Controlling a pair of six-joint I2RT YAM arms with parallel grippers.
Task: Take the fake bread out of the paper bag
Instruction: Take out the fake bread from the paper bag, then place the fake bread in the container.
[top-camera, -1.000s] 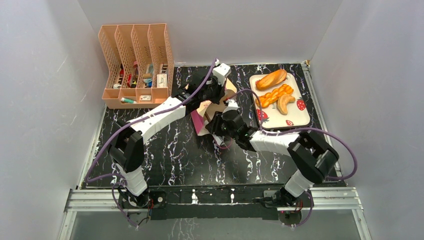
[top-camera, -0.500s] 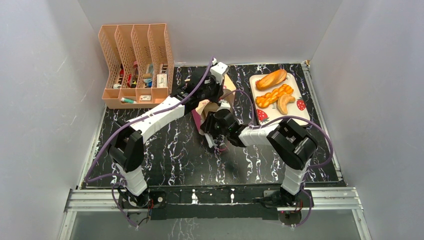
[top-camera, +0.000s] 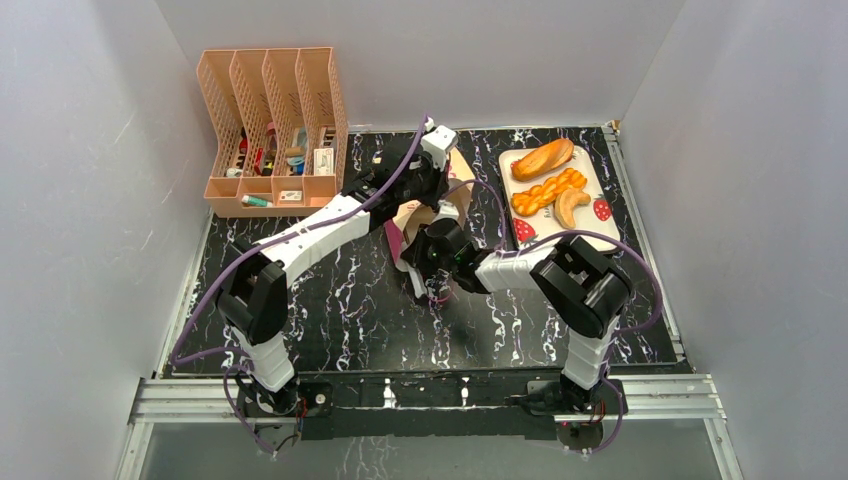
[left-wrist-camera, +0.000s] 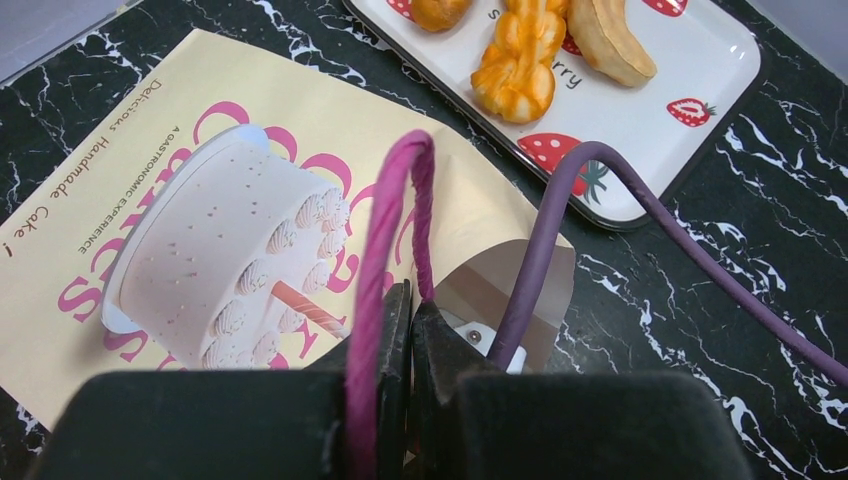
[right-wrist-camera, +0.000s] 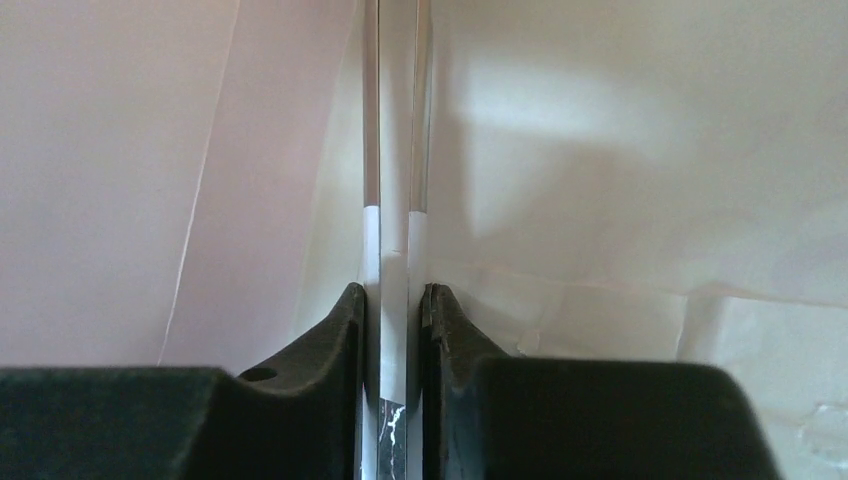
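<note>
At the left wrist, left tool (left-wrist-camera: 410, 300) pinches one pink handle (left-wrist-camera: 375, 270) of the paper bag (left-wrist-camera: 330, 110), unseen overhead, where three breads (top-camera: 548, 180) lie on one tray (top-camera: 592, 185); right tool (right-wrist-camera: 393, 295) nearly pressed together

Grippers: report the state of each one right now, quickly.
Left gripper: closed on the pink string handle of the paper bag.
Right gripper: closed on a pair of tongs reaching into the paper bag.
</note>
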